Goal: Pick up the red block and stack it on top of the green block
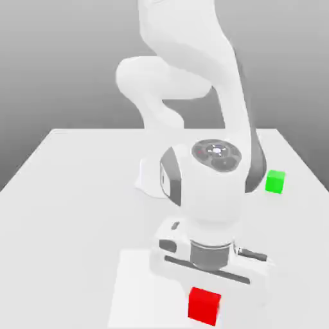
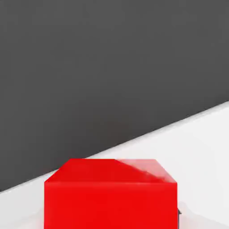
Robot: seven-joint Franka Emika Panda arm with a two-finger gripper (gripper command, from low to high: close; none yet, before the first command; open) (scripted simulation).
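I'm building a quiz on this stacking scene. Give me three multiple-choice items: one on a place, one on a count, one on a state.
1. Where is the green block?
A. on the table, at the exterior view's right
B. on the red block
C. in the gripper

2. How many blocks are there?
A. one
B. two
C. three

3. The green block is
A. bare on top
B. under a block
C. tipped on an edge

Key: 1 A, it sits alone on the table; 2 B, one green, one red block; 3 A, nothing rests on it.
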